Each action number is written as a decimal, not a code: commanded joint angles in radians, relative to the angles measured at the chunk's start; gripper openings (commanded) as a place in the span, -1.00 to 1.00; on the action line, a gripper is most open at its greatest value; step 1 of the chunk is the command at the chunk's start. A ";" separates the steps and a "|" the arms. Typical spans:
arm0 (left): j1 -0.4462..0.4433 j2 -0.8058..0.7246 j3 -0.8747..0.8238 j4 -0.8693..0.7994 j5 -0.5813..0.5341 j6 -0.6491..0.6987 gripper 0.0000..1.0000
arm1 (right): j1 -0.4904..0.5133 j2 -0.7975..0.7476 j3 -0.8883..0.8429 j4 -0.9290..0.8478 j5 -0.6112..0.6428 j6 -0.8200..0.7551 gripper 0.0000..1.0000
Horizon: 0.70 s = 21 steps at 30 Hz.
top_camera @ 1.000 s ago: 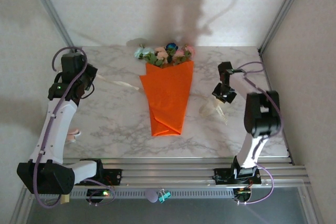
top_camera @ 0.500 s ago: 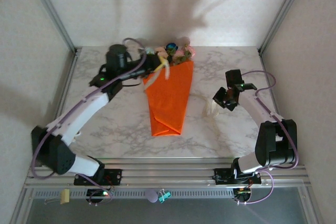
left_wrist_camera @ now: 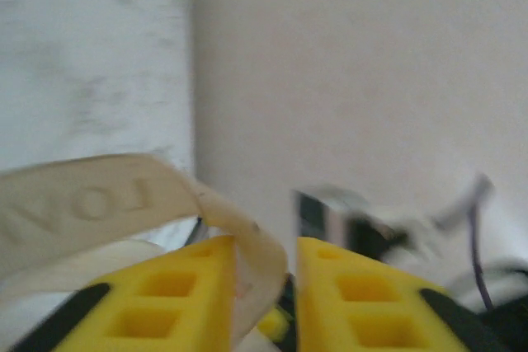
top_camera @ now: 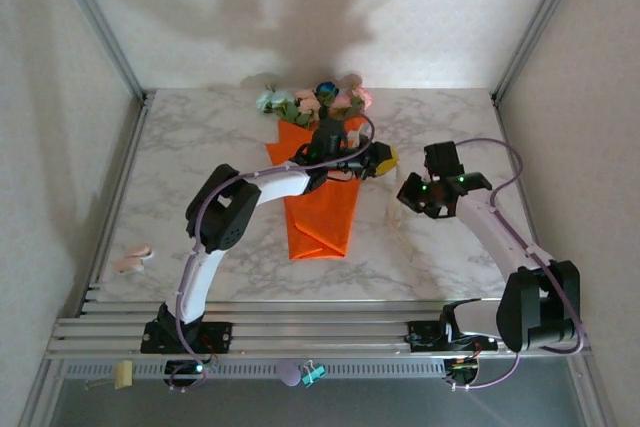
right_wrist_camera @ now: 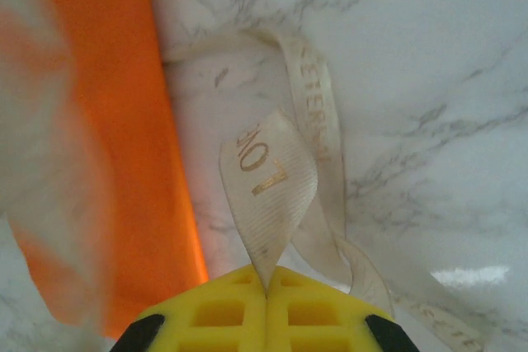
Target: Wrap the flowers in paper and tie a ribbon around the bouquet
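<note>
We see the marble table (top_camera: 180, 177) with the bouquet (top_camera: 318, 212) lying at its middle — an orange paper cone, flowers (top_camera: 312, 103) at the far end. The left gripper (top_camera: 380, 160) hangs by the cone's right edge, its yellow fingers (left_wrist_camera: 355, 294) parted a little, the ribbon (left_wrist_camera: 82, 204) running through a gap wider than itself. The right gripper (right_wrist_camera: 266, 278), further right, is pinched tight on that ribbon's looped end.

Robot lab test cell: plain white wall panels (top_camera: 300, 7), alu frame posts (top_camera: 95, 22), marble-look table (top_camera: 200, 147), left arm (top_camera: 270, 182) & right arm (top_camera: 500, 232) bolted to slotted rail (top_camera: 320, 332), purple cables (top_camera: 492, 142) on arms.
</note>
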 commanded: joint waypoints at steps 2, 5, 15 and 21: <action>0.023 -0.052 0.087 -0.244 -0.064 0.138 -0.21 | 0.041 -0.063 -0.048 -0.037 -0.029 -0.020 -1.00; 0.023 -0.027 0.153 -0.383 -0.063 0.189 -0.03 | 0.063 -0.086 -0.073 -0.048 -0.045 -0.034 -1.00; 0.069 -0.200 0.248 -0.880 -0.343 0.248 0.04 | 0.090 -0.125 -0.079 -0.150 -0.070 -0.098 -1.00; 0.142 -0.338 -0.031 -1.064 -0.496 0.236 0.07 | 0.108 -0.158 -0.093 -0.207 -0.099 -0.114 -1.00</action>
